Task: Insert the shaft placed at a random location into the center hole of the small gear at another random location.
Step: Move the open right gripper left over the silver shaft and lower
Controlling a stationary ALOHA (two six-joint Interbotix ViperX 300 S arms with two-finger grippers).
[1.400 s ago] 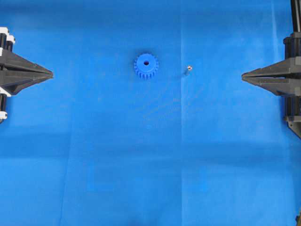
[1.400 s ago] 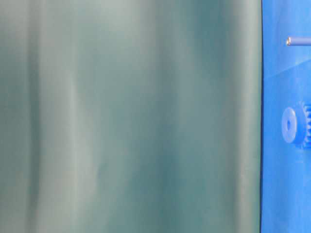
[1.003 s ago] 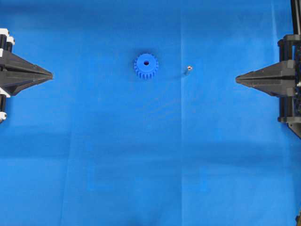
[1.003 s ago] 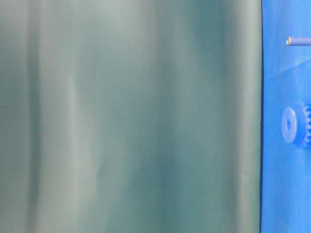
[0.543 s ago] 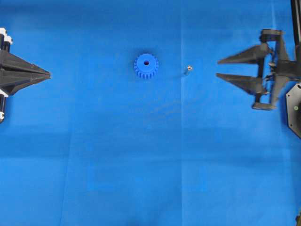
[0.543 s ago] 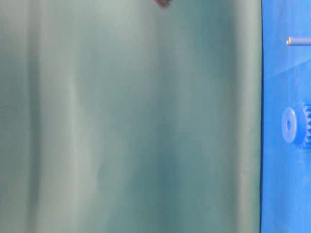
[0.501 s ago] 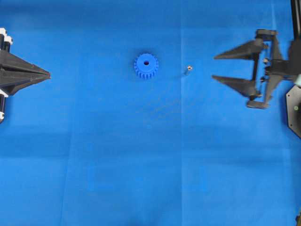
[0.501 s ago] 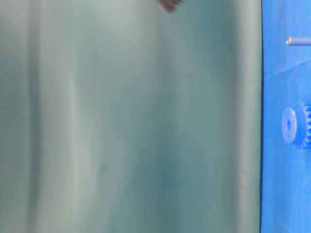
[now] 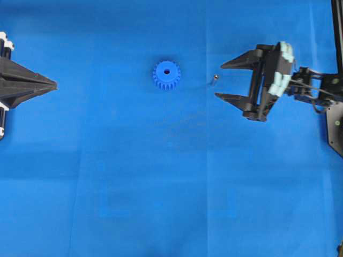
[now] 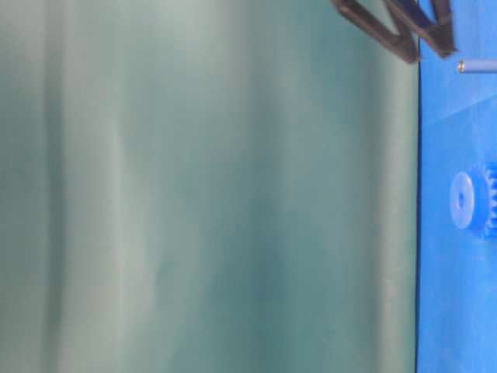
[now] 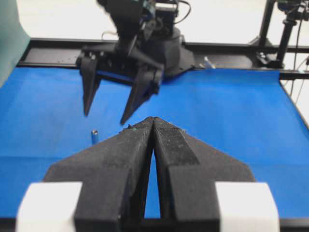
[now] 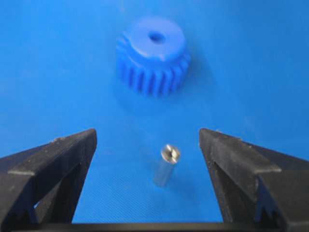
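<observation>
In the table-level view the small gear is cut off by the right edge — so is the shaft. The right gripper runs off the top — only blurred finger ends show.

1. One small gear, bright blue, sitting around 12 o'clock in the overhead view. Just the one.
2. One center hole in its hub, a single dark round dot.
3. One shaft, a tiny silvery pin standing at the gear's 3 o'clock.
4. Two pincers total: the left pincer way out at 9 o'clock, and the right pincer at 2 o'clock.
5. Two black fingers on each pincer, so four fingers altogether.
6. One counter, covered in blue all over.
7. One grey-green backdrop in the table-level view.
</observation>
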